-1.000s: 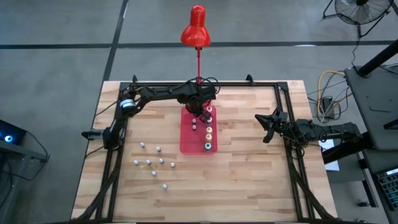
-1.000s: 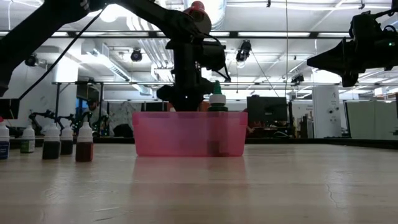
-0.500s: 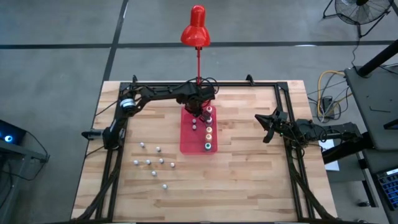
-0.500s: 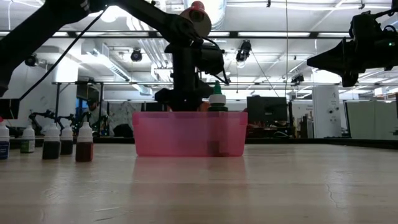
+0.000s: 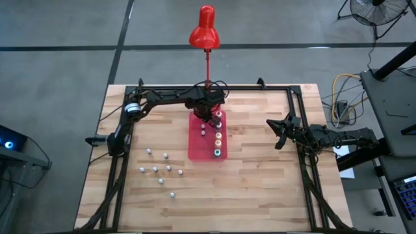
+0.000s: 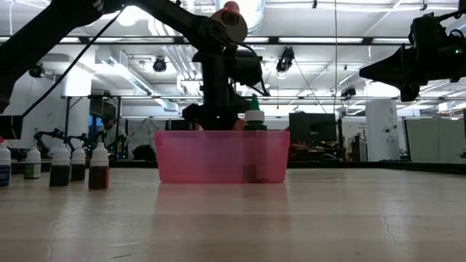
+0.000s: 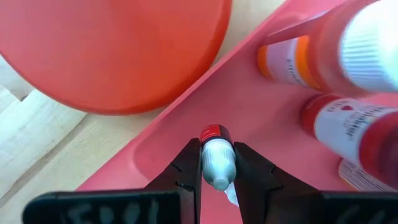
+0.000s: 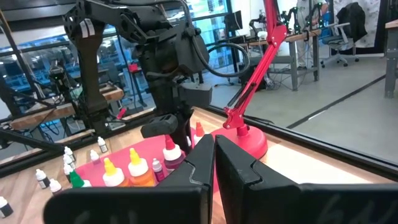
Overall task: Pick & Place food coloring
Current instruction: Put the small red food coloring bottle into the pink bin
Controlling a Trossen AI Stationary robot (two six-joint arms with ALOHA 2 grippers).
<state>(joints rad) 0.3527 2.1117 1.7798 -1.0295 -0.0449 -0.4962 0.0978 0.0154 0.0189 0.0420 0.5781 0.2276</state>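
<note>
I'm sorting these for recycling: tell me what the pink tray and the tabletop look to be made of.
Pink tray: likely plastic, translucent; a dark bottle shape shows through its wall in the low view. Tabletop: seemingly wood, pale and fairly matte, laid in narrow strips with visible grain and joints.

Left hand point(image 7: 216, 163) lowered, fingers clamped — arm stretched across table; right hand point(image 8: 214, 163) closed — parked aside.

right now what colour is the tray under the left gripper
Pink-red, translucent tray; clearest in the low view.
</note>
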